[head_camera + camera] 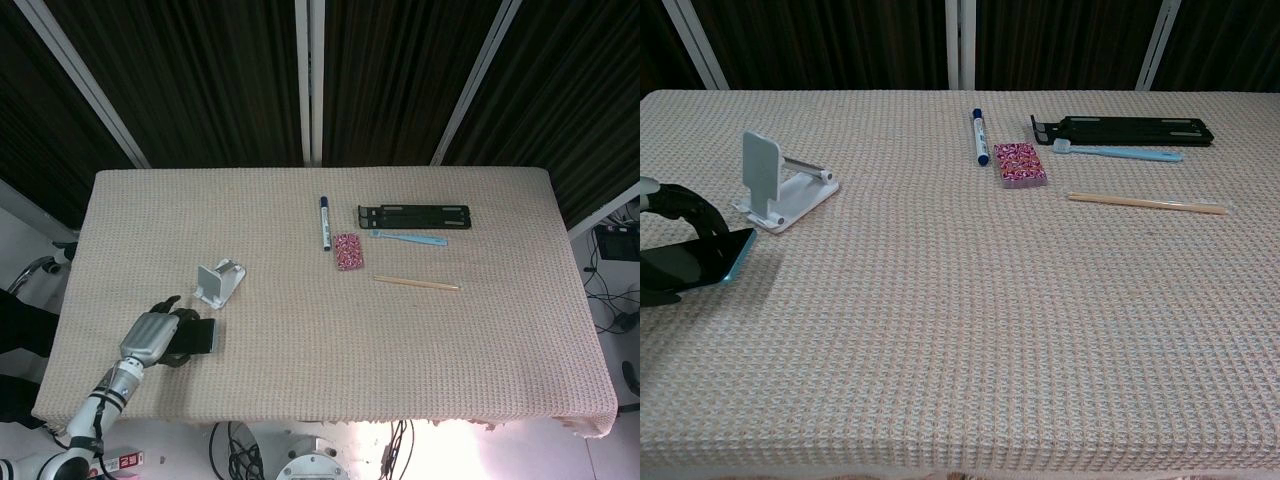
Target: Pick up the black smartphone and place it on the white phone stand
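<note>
The left hand (150, 338), silver-backed with dark fingers, sits at the near left of the table, at roughly 8 o'clock from the table's centre, its fingers clamped on the flat black smartphone with a teal edge (200, 335). In the chest view the left hand (670, 205) appears only at the frame's left edge, dark fingers curling over the phone's top and a thumb beneath it, and the smartphone (695, 262) is tilted, its far edge raised off the cloth. The right hand appears in neither view.

The white plastic phone stand with an upright back plate (219, 283) stands on the beige woven tablecloth (300, 370), at about 1 o'clock from the held phone, near it but apart. In the chest view the stand (780, 188) faces the camera with its plate upright.

Toward 1 o'clock of the table's centre lie:
- a blue-capped white marker pen (324, 222);
- a small pink patterned rectangular pack (347, 251), just beside the marker's near end;
- a long black flat bracket (414, 216);
- a light blue toothbrush (409, 238) just in front of the bracket;
- a thin wooden stick (416, 284), nearer the camera.
</note>
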